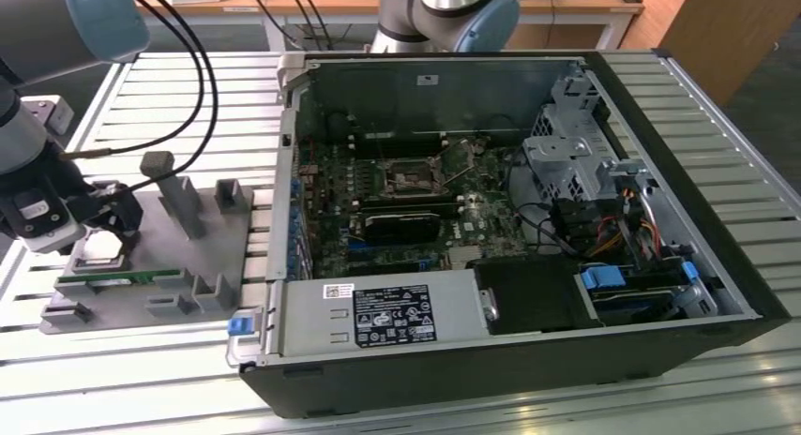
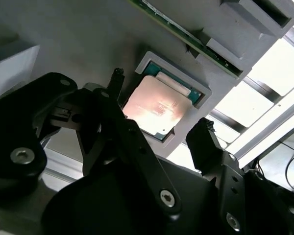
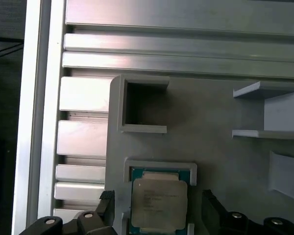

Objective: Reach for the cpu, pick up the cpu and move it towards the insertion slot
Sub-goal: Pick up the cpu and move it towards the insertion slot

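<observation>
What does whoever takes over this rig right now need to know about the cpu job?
Gripper: open, lowered over the cpu, one finger on each side of it, no contact visible.
Cpu: lying flat in its pocket on the grey fixture tray, at the exterior view's left.
Insertion slot: on the green board inside the open computer case, empty, apart from the tray.
Done: the reach; the fingers straddle the chip.
Left: the grasp, the lift and the carry towards the slot are not yet done.

cpu [image 3: 159, 203] flat in grey fixture [image 3: 210, 112]; insertion slot [image 1: 410, 179] apart.
</observation>
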